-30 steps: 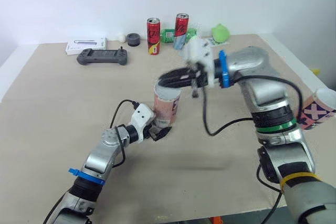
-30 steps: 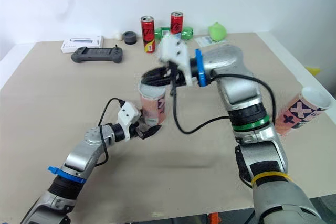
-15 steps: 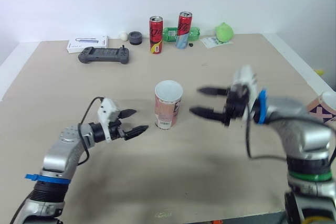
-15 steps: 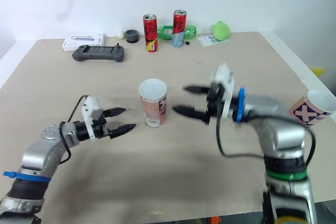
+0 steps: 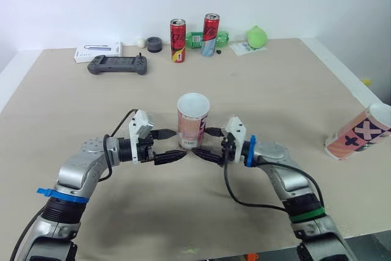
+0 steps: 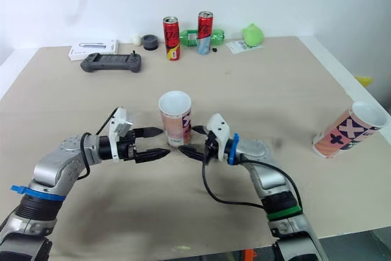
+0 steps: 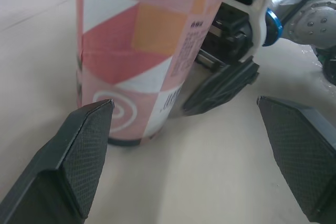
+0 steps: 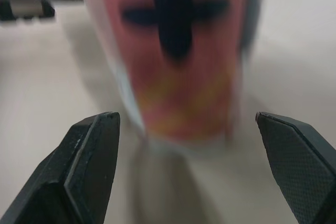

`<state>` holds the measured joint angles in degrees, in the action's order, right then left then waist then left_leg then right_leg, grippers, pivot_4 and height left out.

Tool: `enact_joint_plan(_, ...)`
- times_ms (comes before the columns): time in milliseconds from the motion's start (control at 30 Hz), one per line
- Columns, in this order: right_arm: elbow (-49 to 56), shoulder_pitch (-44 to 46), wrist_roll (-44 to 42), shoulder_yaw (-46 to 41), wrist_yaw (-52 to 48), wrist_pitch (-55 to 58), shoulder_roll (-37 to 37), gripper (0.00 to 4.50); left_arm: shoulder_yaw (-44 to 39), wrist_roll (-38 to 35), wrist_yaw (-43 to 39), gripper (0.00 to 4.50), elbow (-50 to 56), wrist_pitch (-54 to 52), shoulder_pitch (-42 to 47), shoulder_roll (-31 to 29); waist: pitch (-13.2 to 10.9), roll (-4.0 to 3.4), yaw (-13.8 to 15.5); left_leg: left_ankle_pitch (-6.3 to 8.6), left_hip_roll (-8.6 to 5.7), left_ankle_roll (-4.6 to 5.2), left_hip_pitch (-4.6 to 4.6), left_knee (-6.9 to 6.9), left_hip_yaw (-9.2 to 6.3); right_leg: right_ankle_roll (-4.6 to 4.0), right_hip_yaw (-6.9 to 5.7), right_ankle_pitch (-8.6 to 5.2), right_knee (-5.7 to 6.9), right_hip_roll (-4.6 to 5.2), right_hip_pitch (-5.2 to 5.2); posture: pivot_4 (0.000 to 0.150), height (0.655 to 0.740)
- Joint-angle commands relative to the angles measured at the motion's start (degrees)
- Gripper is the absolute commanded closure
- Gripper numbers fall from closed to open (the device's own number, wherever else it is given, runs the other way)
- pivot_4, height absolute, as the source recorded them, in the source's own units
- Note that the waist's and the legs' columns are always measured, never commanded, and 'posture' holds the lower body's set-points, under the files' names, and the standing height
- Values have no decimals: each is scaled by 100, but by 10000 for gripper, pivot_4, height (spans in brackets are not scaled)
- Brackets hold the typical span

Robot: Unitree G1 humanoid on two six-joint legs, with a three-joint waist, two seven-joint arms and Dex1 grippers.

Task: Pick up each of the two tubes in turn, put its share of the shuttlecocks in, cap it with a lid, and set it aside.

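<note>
left gripper [image 5: 179,144] and right gripper [image 5: 200,142] have swung low, both released, tube [image 5: 193,120] between them; light, crushable, i'd grip mid-body.

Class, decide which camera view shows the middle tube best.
The left eye view: the whole upright tube, rim to base. The right eye view shows the same. Both wrist views catch its lower wall close up.

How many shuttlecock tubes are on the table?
2. One tube stands upright in the middle of the table; the other tube stands upright by its right edge.
</note>
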<state>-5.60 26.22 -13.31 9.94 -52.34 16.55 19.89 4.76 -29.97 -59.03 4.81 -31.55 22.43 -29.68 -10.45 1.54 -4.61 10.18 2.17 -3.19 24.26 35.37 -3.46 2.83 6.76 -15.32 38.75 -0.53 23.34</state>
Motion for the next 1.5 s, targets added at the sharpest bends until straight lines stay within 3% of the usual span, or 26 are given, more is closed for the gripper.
enact_joint_plan(33, -156, 229, 27, 81, 8, -182, -164, 506, 28, 116, 34, 0, -17, 145, 78, 38, 0, 0, 1, 0, 0, 0, 0, 0, 0, 0, 0, 0, 0, 1, 0, 1500, 7400)
enact_joint_plan(200, -379, 447, 83, 169, 13, -259, -360, 506, 58, 179, 39, 0, -7, 135, 25, 38, 0, 0, 5, 0, 0, 0, 0, 0, 0, 0, 0, 0, 0, 1, 0, 1500, 7400)
enact_joint_plan(300, -575, 507, 148, 176, -5, -375, -411, 7640, 23, 216, 103, 0, 10, 160, -12, 66, 0, 0, 5, 0, 0, 0, 0, 1, 0, -2, 0, 2, 1, 0, 1, 1500, 7400)
enact_joint_plan(333, -583, 502, 143, 169, -21, -383, -414, 12318, 1, 221, 122, 0, 9, 174, -20, 66, 0, 0, 5, 0, 1, 0, 0, 1, -1, -2, 0, 2, 2, -1, 0, 1500, 7400)
enact_joint_plan(400, -489, 443, 102, 155, -61, -351, -385, 15730, -76, 229, 164, 0, -4, 224, -20, 57, 0, 0, 5, 0, 1, 0, -1, 1, 0, -2, 0, 2, 2, -1, 0, 1500, 7400)
enact_joint_plan(667, 268, -8, -333, -709, 421, -1, -5, 15730, -535, 17, 355, 0, 53, 273, 283, 66, 0, 0, 39, 0, -1, 0, 4, 1, -2, 0, -1, 1, 3, 1, 1, 1500, 7400)
enact_joint_plan(933, -547, 48, 78, -2804, 3445, -198, 226, 15730, -247, 47, 709, 0, 482, 258, 344, 594, -1, 1, 76, -2, -24, -2, 7, 6, -2, 15, 0, 1, 2, 24, -4, 1500, 7400)
enact_joint_plan(1233, -1678, 258, 211, -3286, 4547, -103, 447, 15730, 296, 249, 911, 0, 515, 405, 356, 1070, 0, -1, 0, -3, -27, 6, -8, 1, 18, 18, 29, 3, 8, 19, -4, 1500, 7400)
enact_joint_plan(1500, -1512, -10, 137, -3217, 4687, 751, 477, 15730, 280, 284, 981, 0, 543, 515, 250, 1060, 7, 8, 38, -7, -35, 12, -11, 19, 14, 34, 27, 13, 3, 28, -23, 1500, 7400)
